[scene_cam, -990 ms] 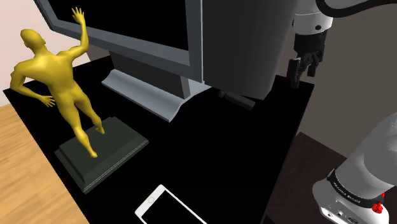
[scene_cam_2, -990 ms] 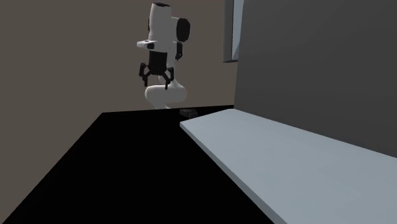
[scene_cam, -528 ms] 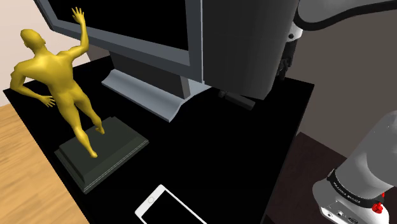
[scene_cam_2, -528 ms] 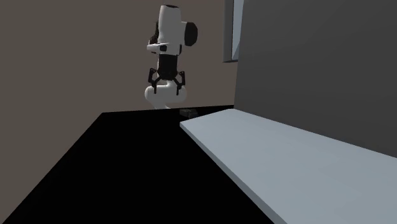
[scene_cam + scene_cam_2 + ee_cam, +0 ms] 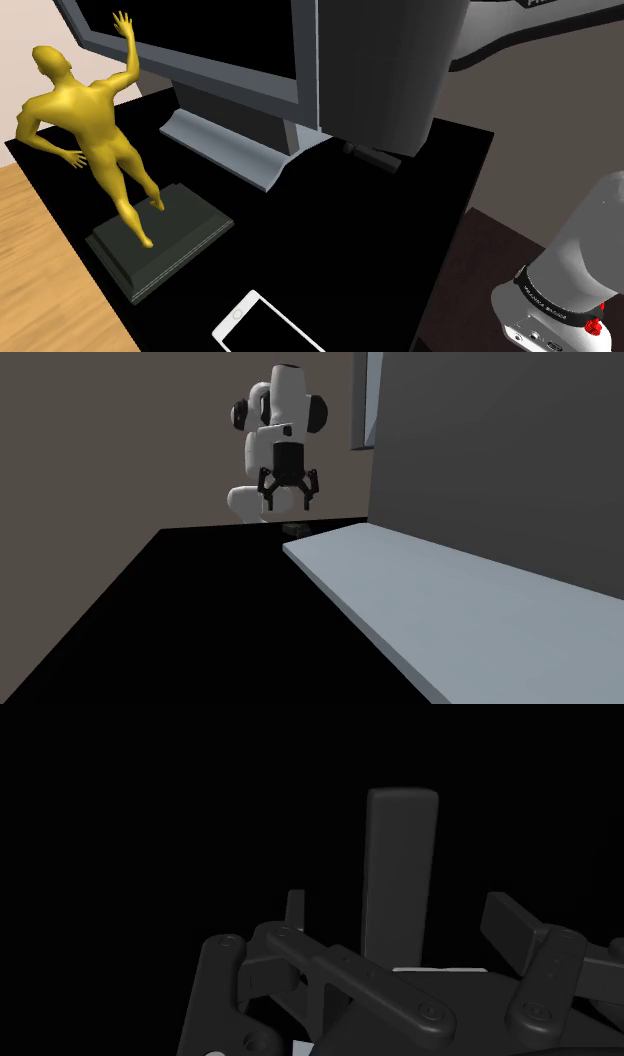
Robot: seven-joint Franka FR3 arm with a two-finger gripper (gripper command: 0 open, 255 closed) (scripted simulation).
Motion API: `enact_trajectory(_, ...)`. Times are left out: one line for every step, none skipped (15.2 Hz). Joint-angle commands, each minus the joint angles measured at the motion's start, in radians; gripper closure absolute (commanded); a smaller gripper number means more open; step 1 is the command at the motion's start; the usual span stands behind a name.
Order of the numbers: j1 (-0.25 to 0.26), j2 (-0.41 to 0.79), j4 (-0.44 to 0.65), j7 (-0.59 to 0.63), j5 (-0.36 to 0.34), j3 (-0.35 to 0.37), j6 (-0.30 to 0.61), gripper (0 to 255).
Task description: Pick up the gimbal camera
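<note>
Black two-finger pincer point(image 5: 289, 508) hangs spread wide above the small dark-grey stick-shaped gimbal camera point(image 5: 372, 157), nothing pinched. In wrist view the cam lies btwn the fingers point(image 5: 515, 929), touching neither. Cam lies flat on the black bench point(image 5: 350, 260), just beside the foot of the big grey-framed monitor point(image 5: 230, 70); gold man statue on dark plinth point(image 5: 95, 140) & white phone point(image 5: 265, 325) sit well apart from it.
</note>
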Motion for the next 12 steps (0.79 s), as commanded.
enact_trajectory(0.012, 0.032, 0.017, -0.010, 0.009, 0.007, 0.039, 0)
enact_trajectory(0.012, 0.035, 0.006, -0.010, 0.009, 0.008, 0.053, 0)
enact_trajectory(0.012, 0.038, -0.006, -0.009, 0.009, 0.009, 0.067, 0)
enact_trajectory(0.012, 0.041, -0.017, -0.009, 0.009, 0.009, 0.081, 0)
enact_trajectory(0.012, 0.044, -0.028, -0.009, 0.009, 0.010, 0.096, 0)
enact_trajectory(0.012, 0.048, -0.038, -0.008, 0.009, 0.010, 0.110, 0)
enact_trajectory(0.013, 0.052, -0.049, -0.008, 0.009, 0.011, 0.124, 0)
enact_trajectory(0.013, 0.058, -0.065, -0.007, 0.009, 0.012, 0.147, 0)
enact_trajectory(0.013, 0.058, -0.065, -0.007, 0.009, 0.012, 0.147, 0)
enact_trajectory(0.013, 0.058, -0.065, -0.007, 0.009, 0.012, 0.147, 0)
enact_trajectory(0.013, 0.058, -0.065, -0.007, 0.009, 0.012, 0.147, 255)
enact_trajectory(0.012, 0.059, -0.065, -0.007, 0.009, 0.012, 0.147, 255)
